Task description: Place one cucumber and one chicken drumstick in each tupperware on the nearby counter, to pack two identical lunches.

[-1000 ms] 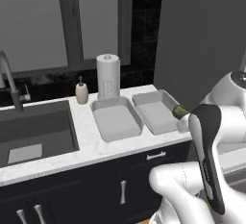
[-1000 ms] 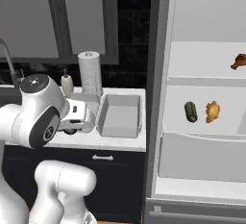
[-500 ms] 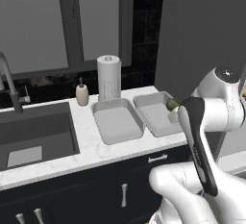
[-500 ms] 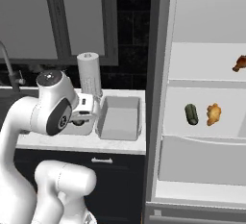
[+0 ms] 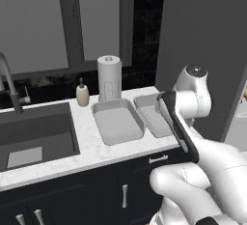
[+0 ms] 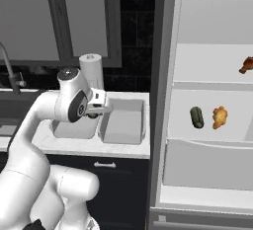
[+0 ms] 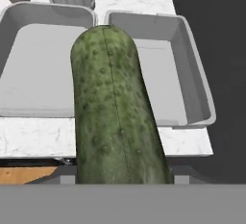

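Note:
My gripper [image 6: 100, 107] is shut on a dark green cucumber [image 7: 115, 117], which stretches up the middle of the hand view. Below it two grey tupperwares stand side by side on the white marble counter [image 7: 33, 136], the left one [image 7: 43, 64] and the right one [image 7: 166, 79], both with nothing in them. The cucumber hangs over the gap between them. In the left base view my forearm covers part of the right tupperware [image 5: 152, 115]. In the open fridge lie a second cucumber [image 6: 196, 117], a drumstick [image 6: 219, 117] beside it and another drumstick [image 6: 245, 64] one shelf higher.
A paper towel roll [image 5: 109, 77] and a soap bottle [image 5: 82, 94] stand behind the tupperwares. The sink [image 5: 34, 137] with its tap [image 5: 10, 85] lies left of them. The dark fridge side wall [image 6: 159, 71] rises just right of the counter.
The arm has stretched out, its wrist moving forward over the counter. The held cucumber has shifted a little toward the back of the counter and is now hidden behind the forearm in the left base view.

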